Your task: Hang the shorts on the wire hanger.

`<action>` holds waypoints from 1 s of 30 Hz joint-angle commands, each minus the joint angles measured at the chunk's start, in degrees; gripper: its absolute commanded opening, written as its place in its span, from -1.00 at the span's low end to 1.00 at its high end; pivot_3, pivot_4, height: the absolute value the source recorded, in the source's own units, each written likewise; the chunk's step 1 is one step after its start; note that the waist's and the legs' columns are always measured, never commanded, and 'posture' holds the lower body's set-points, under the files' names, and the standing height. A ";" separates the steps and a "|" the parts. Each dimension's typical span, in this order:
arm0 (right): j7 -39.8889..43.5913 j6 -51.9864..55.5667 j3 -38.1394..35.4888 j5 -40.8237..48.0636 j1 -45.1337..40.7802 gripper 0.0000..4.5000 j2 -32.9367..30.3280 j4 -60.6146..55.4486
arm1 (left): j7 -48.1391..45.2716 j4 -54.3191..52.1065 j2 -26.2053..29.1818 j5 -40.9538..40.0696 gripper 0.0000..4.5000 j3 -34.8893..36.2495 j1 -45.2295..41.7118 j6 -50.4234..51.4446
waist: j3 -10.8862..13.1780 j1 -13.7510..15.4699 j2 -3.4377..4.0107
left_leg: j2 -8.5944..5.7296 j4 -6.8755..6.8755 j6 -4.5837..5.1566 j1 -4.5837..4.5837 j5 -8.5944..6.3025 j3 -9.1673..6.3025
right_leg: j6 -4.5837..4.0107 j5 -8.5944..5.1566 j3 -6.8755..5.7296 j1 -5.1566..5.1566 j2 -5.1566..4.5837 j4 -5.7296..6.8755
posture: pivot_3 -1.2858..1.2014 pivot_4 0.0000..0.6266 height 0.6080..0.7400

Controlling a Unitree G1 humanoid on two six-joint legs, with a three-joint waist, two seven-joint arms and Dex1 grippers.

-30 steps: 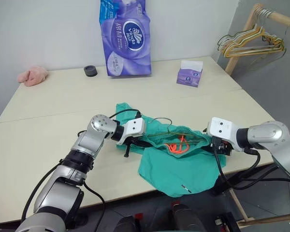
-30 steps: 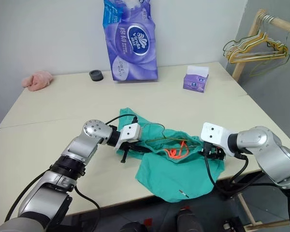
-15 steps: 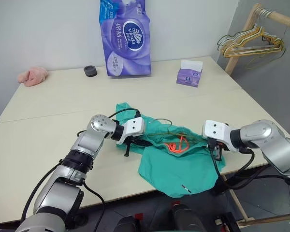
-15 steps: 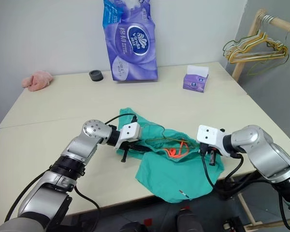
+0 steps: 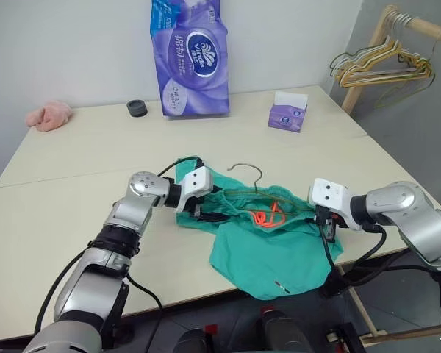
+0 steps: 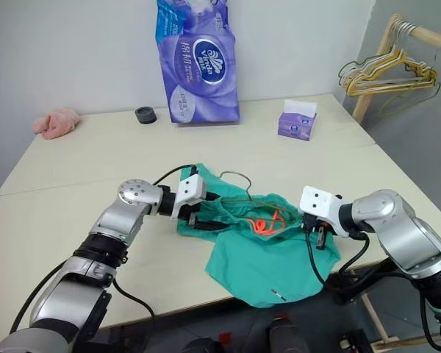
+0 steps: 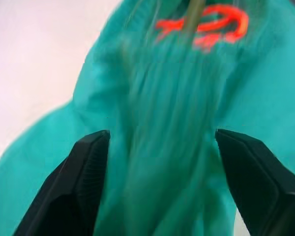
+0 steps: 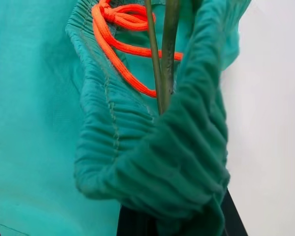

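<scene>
The teal shorts (image 5: 275, 254) lie near the table's front edge, one leg hanging over it, with an orange drawstring (image 5: 268, 215) at the open waistband. The wire hanger (image 5: 248, 170) sits inside the waistband, and its hook sticks out on the far side. My left gripper (image 5: 208, 213) is at the waistband's left end; its black fingers (image 7: 83, 187) stand wide apart over the cloth, open. My right gripper (image 5: 328, 228) is shut on the waistband's right end, where gathered cloth (image 8: 187, 162) bunches over its fingers beside the hanger's wire (image 8: 167, 54).
A tall purple tissue pack (image 5: 189, 59), a small black round thing (image 5: 137, 108) and a purple tissue box (image 5: 288, 116) stand at the back of the table (image 5: 73, 198). A pink fluffy cloth (image 5: 49, 115) lies far left. A wooden rack with bunched hangers (image 5: 382, 62) stands to the right.
My left gripper has opened and shifted a little left and away. My right gripper has shut on the waistband's right end. The hanger's hook has moved away from me.
</scene>
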 commanded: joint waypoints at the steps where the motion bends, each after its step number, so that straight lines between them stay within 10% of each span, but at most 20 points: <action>1: 0.99 0.12 -3.57 1.60 0.32 -1.00 -1.70 -3.26 | 2.23 5.09 0.40 1.16 0.54 2.16 -3.93 -4.10 | 0.00 0.12 0.00 | -0.02 0.00 0.00 -0.01 0.00 0.00 | 0.00 0.00 -0.01 0.00 0.00 0.00 | -0.17 -0.79 1.00; 16: 1.52 1.79 -10.31 5.93 5.17 -1.00 -6.87 -6.69 | 5.81 16.37 -1.47 3.61 0.54 2.48 -7.25 -12.42 | 0.00 -0.12 -0.01 | -0.05 0.00 0.00 -0.01 0.00 0.01 | 0.03 -0.02 -0.02 0.00 -0.09 0.02 | -0.18 -0.79 1.00; 30: 1.67 1.83 -10.91 6.99 5.80 -1.00 -7.42 -6.91 | 5.39 18.06 -1.32 3.20 -0.98 4.40 -8.23 -11.59 | 0.00 -0.10 -0.01 | -0.05 0.01 0.00 -0.01 0.00 0.02 | 0.04 -0.02 -0.02 0.00 -0.09 0.02 | -0.17 -0.79 1.00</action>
